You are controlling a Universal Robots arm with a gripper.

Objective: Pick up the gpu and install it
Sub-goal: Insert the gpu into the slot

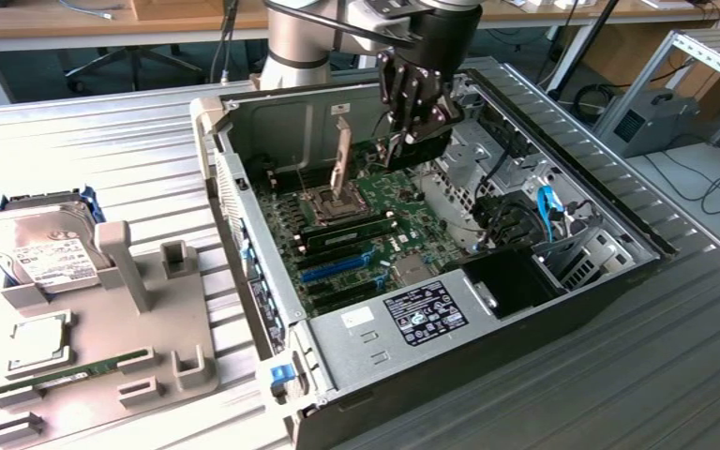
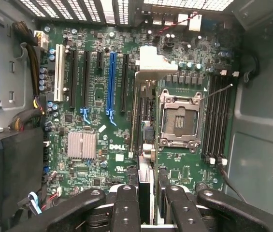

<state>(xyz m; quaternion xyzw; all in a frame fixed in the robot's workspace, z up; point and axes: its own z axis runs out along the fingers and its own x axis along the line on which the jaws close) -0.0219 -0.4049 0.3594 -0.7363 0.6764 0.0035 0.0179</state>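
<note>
My gripper (image 1: 412,131) hangs inside the open computer case (image 1: 610,211), above the motherboard (image 1: 392,211). It is shut on the gpu (image 1: 420,150), a dark card that hangs below the fingers. In the wrist view the gpu (image 2: 145,125) shows edge-on between the two black fingers (image 2: 126,203), with its silver end bracket (image 2: 158,58) at the far end. The card hovers over the board between the blue expansion slot (image 2: 111,82) and the processor socket (image 2: 179,121), apart from both. My gripper (image 2: 148,193) holds it near one end.
A grey holder tray (image 1: 147,328) lies at the exterior view's left with a hard drive (image 1: 35,248), a processor chip (image 1: 35,337) and a green memory stick (image 1: 60,375). Inside the case stand a drive cage (image 1: 585,258) and cables (image 1: 546,211).
</note>
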